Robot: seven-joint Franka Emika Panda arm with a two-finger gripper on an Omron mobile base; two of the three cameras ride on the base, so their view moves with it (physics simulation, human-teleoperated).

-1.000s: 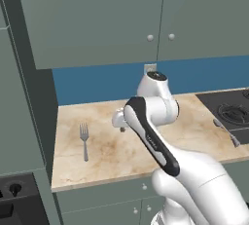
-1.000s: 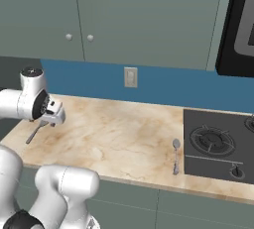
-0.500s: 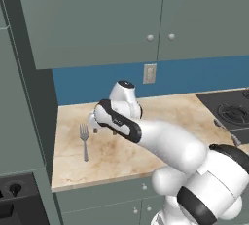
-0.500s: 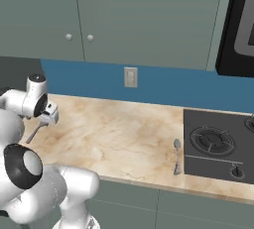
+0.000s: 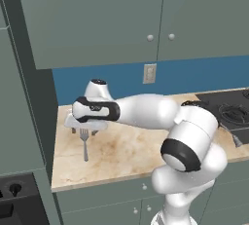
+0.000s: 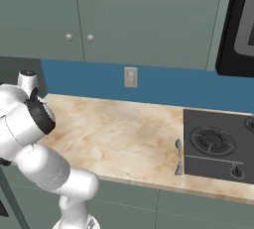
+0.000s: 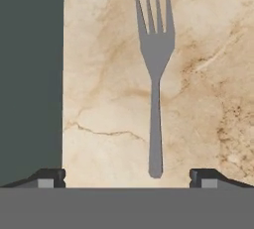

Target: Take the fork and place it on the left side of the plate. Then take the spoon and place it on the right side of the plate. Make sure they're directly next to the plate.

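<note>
Nothing placed yet. Slim grey metal fork (image 7: 155, 74) lies mid-frame on marble counter (image 7: 208, 99); gripper (image 7: 127, 177) fingers spread wide, empty. Grey spoon (image 6: 177, 156) untouched, right of centre beside the hob.

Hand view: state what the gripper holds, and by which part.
Nothing is held. The gripper is open, its fingertips apart either side of the slim grey metal fork, which lies flat on the marble counter.

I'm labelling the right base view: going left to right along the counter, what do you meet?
Robot arm → marble counter → spoon → stove.
</note>
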